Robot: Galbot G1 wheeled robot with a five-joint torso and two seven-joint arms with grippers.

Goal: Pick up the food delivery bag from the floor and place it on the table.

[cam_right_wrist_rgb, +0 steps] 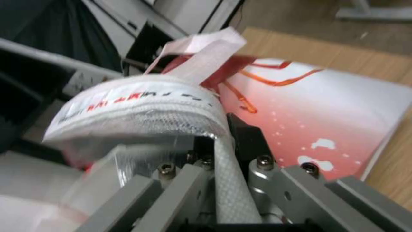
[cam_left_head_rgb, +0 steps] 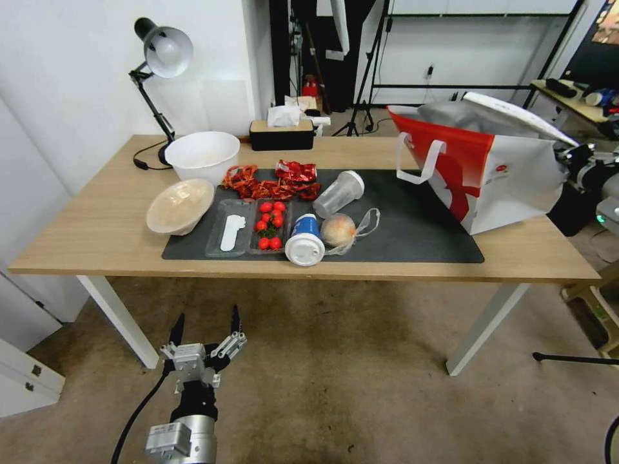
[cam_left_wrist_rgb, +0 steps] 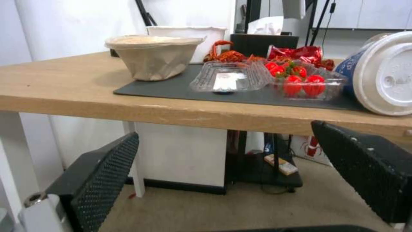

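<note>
The food delivery bag (cam_left_head_rgb: pixel 490 174), white with red panels and a foil lining, rests tilted on the right end of the table (cam_left_head_rgb: pixel 97 219), partly on the dark mat. My right gripper (cam_left_head_rgb: pixel 574 158) is at the bag's far right side. In the right wrist view the right gripper (cam_right_wrist_rgb: pixel 221 145) is shut on the bag's white foil-lined rim (cam_right_wrist_rgb: pixel 229 187), with the bag's printed side (cam_right_wrist_rgb: pixel 334 106) beyond it. My left gripper (cam_left_head_rgb: pixel 205 325) hangs open and empty over the floor (cam_left_head_rgb: pixel 335 367), below the table's front edge (cam_left_wrist_rgb: pixel 172 111); its black fingers (cam_left_wrist_rgb: pixel 103 180) stand wide apart.
The mat's left half holds a blue cup (cam_left_head_rgb: pixel 304 237), a clear cup (cam_left_head_rgb: pixel 340 193), a bagged bun (cam_left_head_rgb: pixel 339 229), a tomato tray (cam_left_head_rgb: pixel 269 224) and crayfish, with two bowls (cam_left_head_rgb: pixel 180 205) by its left edge. A lamp (cam_left_head_rgb: pixel 161 51) and tissue box (cam_left_head_rgb: pixel 282 134) stand behind. White table legs (cam_left_head_rgb: pixel 119 319) flank the floor.
</note>
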